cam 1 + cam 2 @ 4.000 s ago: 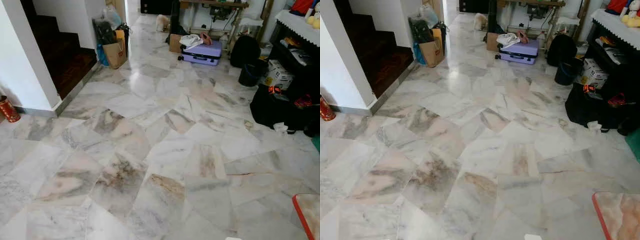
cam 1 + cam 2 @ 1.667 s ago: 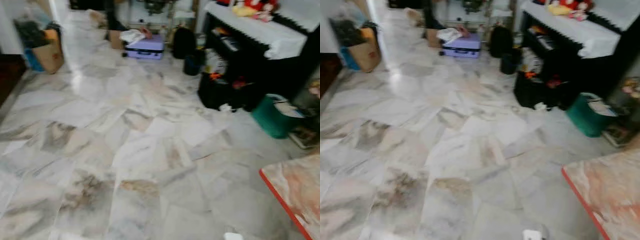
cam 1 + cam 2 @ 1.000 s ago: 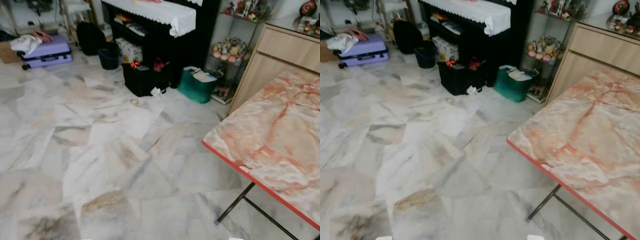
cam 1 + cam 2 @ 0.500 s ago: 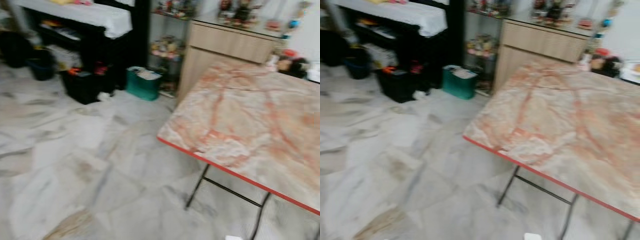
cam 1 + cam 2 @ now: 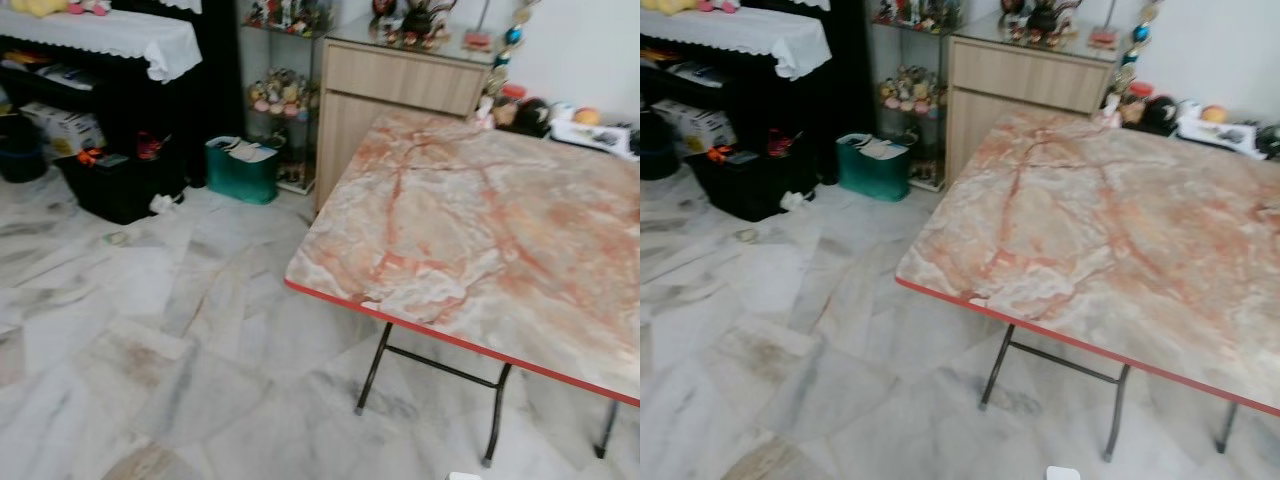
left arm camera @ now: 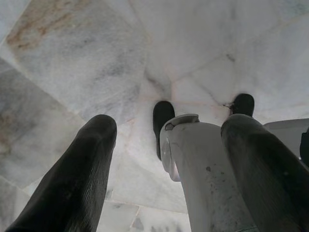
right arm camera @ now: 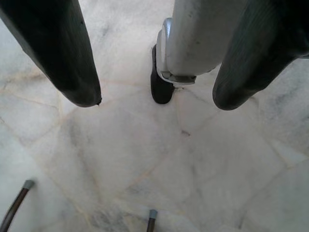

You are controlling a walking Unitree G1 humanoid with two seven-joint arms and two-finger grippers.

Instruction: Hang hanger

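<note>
Left eye view: I am looking down at a folding counter (image 5: 480,230) with a pink-veined marble-pattern top and a red edge, standing on thin black legs on the pale marble floor (image 5: 150,340). Its top is bare where I can see it, apart from small clutter at the far edge by the wall, too small to identify. Behind it stands a wooden cabinet (image 5: 400,85) topped with ornaments, and a green bin (image 5: 243,170) sits on the floor beside it.

I cannot find a hanger anywhere in these pictures, nor a rail to hang it on; my guess is I am searching for it.

Both arms hang idle, pointing at the floor. In the left wrist view, my left hand (image 6: 169,159) has its fingers spread apart and holds nothing. My right hand (image 7: 157,99) is likewise spread and empty, above the floor near two counter feet. The counter's right side is cut off.
</note>
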